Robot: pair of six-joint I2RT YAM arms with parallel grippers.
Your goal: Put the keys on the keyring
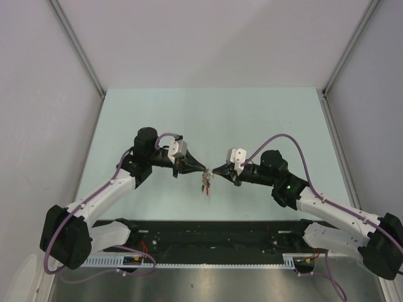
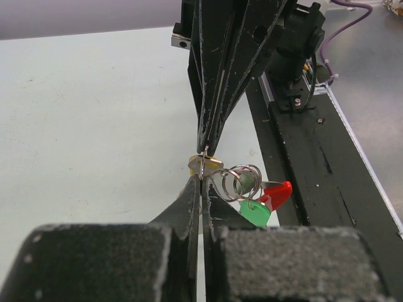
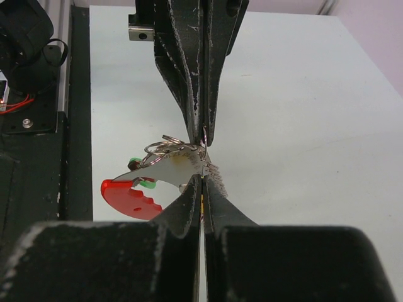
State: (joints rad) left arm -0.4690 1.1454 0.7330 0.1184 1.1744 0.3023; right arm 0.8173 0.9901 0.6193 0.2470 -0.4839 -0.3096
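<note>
Both grippers meet tip to tip above the middle of the table (image 1: 252, 119). My left gripper (image 1: 204, 169) (image 2: 202, 178) is shut on the wire coil (image 2: 235, 182) of the keyring. The keyring's pale grey tag (image 3: 175, 168) and red curved band (image 3: 128, 199) hang to one side. A green key (image 2: 255, 214) and a red key (image 2: 278, 193) dangle from the coil. My right gripper (image 1: 215, 170) (image 3: 201, 180) is shut on a thin yellow key (image 2: 205, 165), its edge showing between the jaws. The bundle (image 1: 205, 184) hangs just under the tips.
The black base rail (image 1: 214, 236) with the arm mounts runs along the near edge, a white cable track (image 1: 126, 259) in front of it. Pale walls (image 1: 44, 94) enclose the table on three sides. Purple cables (image 1: 277, 139) loop over both arms.
</note>
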